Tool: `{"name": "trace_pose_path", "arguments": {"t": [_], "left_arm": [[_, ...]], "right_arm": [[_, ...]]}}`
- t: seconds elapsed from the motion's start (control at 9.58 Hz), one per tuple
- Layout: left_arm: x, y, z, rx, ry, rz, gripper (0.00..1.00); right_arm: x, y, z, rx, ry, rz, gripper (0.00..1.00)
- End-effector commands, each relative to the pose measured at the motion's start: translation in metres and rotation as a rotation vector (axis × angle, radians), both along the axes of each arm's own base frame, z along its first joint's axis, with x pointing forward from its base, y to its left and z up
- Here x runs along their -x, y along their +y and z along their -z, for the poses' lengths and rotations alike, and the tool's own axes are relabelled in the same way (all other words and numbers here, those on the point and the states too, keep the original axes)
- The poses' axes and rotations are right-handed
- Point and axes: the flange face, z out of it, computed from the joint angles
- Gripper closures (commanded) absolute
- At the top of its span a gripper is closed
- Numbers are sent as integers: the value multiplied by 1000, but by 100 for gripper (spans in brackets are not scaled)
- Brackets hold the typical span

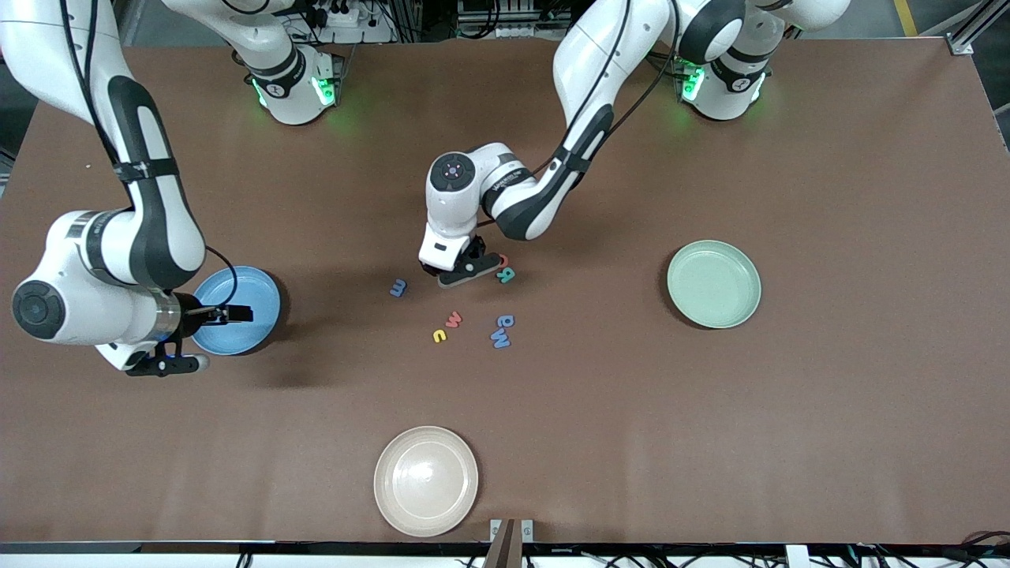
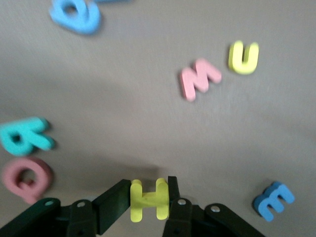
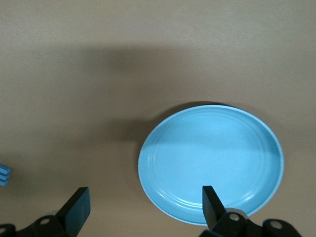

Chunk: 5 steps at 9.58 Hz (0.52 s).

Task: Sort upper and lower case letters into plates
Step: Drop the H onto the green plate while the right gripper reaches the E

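My left gripper is shut on a yellow letter H, low over the middle of the table. Beside it lie a teal R and a pink Q. Nearer the front camera lie a blue m, a pink M, a yellow U and two blue letters. My right gripper hangs open and empty over the rim of the blue plate. The mint green plate sits empty toward the left arm's end.
A larger cream-white plate lies empty near the table's front edge. The brown tabletop is bare around it. The left arm's forearm stretches low over the table from its base to the letters.
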Motion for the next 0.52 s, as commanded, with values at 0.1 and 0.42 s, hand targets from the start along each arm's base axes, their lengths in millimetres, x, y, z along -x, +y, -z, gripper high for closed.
{"name": "trace_pose_path", "arguments": {"t": [0.1, 0.42], "left_arm": [[-34, 39, -34, -13, 81, 74, 76], [-67, 109, -63, -76, 235, 239, 75]], "right_arm": [[16, 24, 12, 13, -13, 77, 0], [50, 81, 25, 55, -52, 196, 0]]}}
